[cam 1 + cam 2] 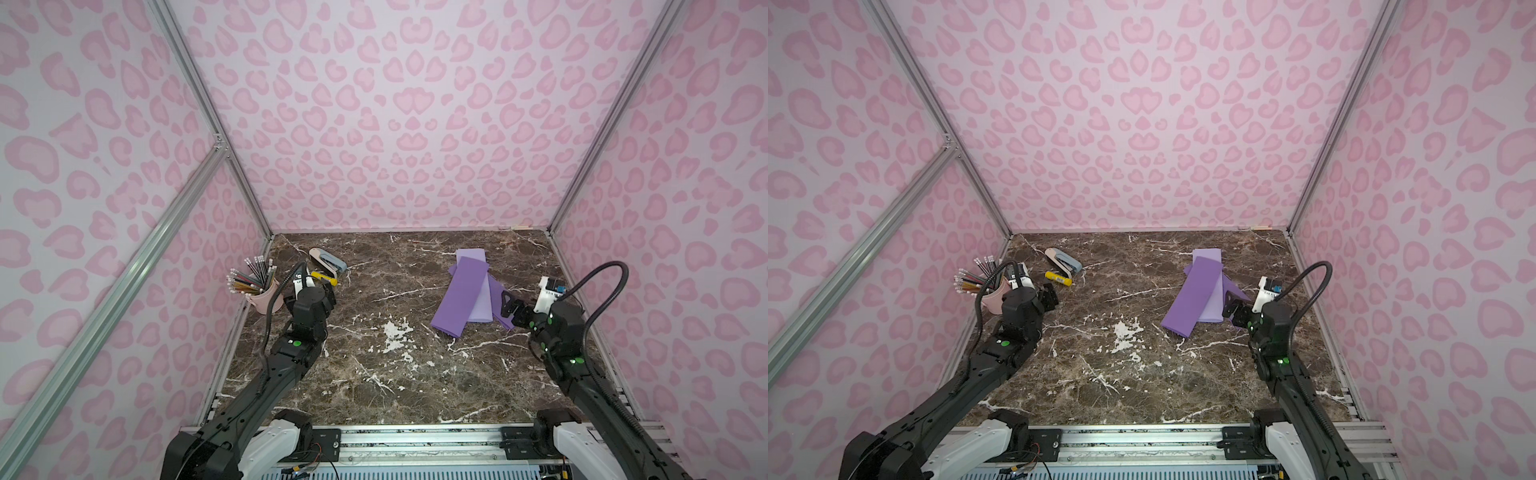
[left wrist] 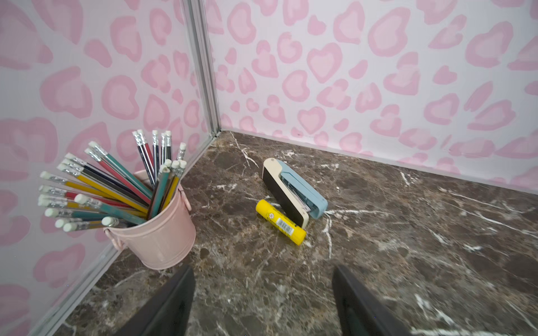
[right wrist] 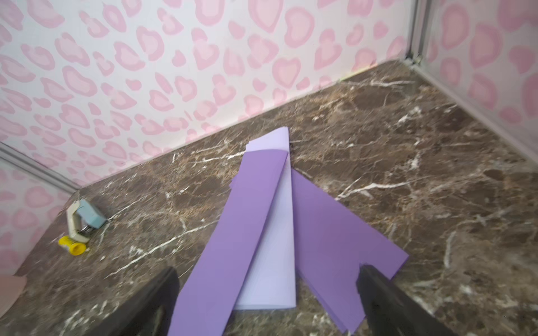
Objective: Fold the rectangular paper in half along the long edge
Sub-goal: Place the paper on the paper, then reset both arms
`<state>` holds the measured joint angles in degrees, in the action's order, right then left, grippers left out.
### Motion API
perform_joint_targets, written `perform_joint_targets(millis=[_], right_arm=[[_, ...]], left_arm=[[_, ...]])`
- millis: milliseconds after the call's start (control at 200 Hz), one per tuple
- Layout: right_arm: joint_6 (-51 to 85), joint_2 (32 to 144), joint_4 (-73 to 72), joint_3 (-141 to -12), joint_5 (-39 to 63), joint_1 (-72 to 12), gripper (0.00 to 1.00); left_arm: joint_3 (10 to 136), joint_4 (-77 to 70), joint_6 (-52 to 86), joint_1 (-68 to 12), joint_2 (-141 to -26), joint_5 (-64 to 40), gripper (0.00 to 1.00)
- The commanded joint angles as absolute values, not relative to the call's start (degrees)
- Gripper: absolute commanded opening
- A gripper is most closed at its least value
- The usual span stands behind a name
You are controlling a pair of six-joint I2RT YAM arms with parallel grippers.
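Now poised with right gripper (image 3: 267,269) wide and empty over purple paper (image 1: 461,297) by the counter's (image 1: 374,386) right edge, left gripper (image 2: 263,270) wide too. Risks reopening the loose fold by brushing its edges.

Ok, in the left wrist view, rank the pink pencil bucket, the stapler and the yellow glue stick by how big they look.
1. pink pencil bucket, largest, though it also sits nearest the camera
2. stapler
3. yellow glue stick, clearly smallest, lying right beside the stapler
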<state>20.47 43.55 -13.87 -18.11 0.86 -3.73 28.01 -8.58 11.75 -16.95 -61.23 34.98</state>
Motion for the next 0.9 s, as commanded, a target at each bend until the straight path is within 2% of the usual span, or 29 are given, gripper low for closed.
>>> perform_joint_targets(millis=[0,80,225,355,465,655,695,725,830,895], right_arm=[[13.03,41.75,-38.31,-10.30,-9.69,-4.55,0.99],[10.35,44.16,-40.21,-8.57,-15.96,-4.72,0.99],[7.59,54.49,-49.72,-6.42,-15.45,-4.66,0.99],[4.33,65.15,-66.78,-2.61,-20.52,-4.41,0.99],[4.88,72.76,-69.13,-6.00,-20.50,-4.07,1.00],[0.62,90.99,-89.18,-7.28,-13.57,-3.23,1.00],[0.39,89.33,-82.23,-8.60,-13.46,-3.90,1.00],[0.60,87.05,-75.80,-10.39,-12.60,-4.14,1.00],[-0.07,89.80,-82.41,-9.52,-11.30,-3.92,1.00],[0.00,89.48,-81.03,-9.81,-11.41,-3.88,1.00]], left_arm=[[24.65,-28.94,4.45,-16.40,-65.02,37.01,0.78],[21.53,-37.22,2.00,-15.57,-69.51,31.60,0.78],[18.53,-46.74,-2.31,-14.52,-76.17,22.72,0.76],[17.57,-53.17,-3.44,-13.24,-79.79,21.35,0.75],[18.79,-56.74,-3.17,-11.07,-82.58,16.47,0.74],[23.57,-54.38,-6.56,-9.50,-87.52,12.09,0.71],[22.47,-58.71,-7.52,-9.43,-88.98,10.89,0.71],[23.89,-55.14,-6.71,-8.67,-89.06,10.49,0.71],[22.59,-57.94,-3.90,-5.68,-88.88,7.70,0.70],[18.99,-63.43,-2.67,-3.65,-87.84,4.01,0.71]])
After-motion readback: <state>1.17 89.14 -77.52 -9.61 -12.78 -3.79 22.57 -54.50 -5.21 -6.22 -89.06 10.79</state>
